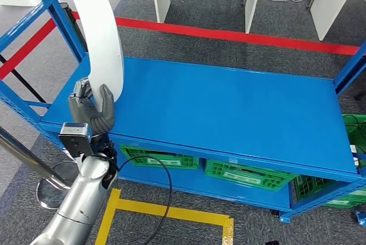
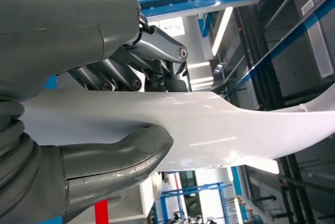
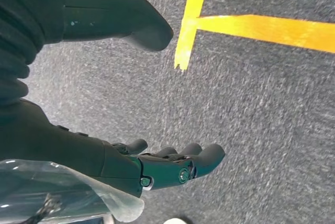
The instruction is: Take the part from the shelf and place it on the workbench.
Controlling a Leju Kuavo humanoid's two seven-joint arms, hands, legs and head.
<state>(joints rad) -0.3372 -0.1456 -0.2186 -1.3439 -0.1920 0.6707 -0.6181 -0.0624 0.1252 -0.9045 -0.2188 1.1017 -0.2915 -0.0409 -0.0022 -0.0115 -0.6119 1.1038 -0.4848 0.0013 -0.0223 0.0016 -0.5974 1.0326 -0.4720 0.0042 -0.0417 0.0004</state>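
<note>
Fingers (image 2: pixel 130 75) of the left hand (image 1: pixel 92 113) sit on one face of the long curved white plastic panel (image 1: pixel 101 33), thick grey thumb (image 2: pixel 118 156) pressed on the opposite face, so the part is pinched thru its thin wall near the lower end. In the head view that grip is at left-centre of the frame, w/ the panel rising from the hand up to the top-left and its upper end cut off by the frame edge. It stands roughly upright over the left end of the blue metal shelf deck (image 1: pixel 224 107); can't tell if its lower edge touches the deck or hangs just clear.

Handling, my read: thin glossy shell, prob. light but long, so most of its length levers above the grip and it will want to tip or swing. Smooth surface looks slippery under a pinch; a firmer hold, or one nearer mid-length, would be steadier. Stiff enough to hold its curve, tho a thin edge could chip or scuff on the blue frame upright (image 1: pixel 60 16) just beside it.

Right hand (image 3: pixel 166 166) hangs over grey carpet floor (image 3: pixel 256 119) w/ yellow tape lines (image 3: pixel 268 30), fingers apart, nothing in them.

Green plastic crates (image 1: pixel 242 173) sit on the lower tier.
</note>
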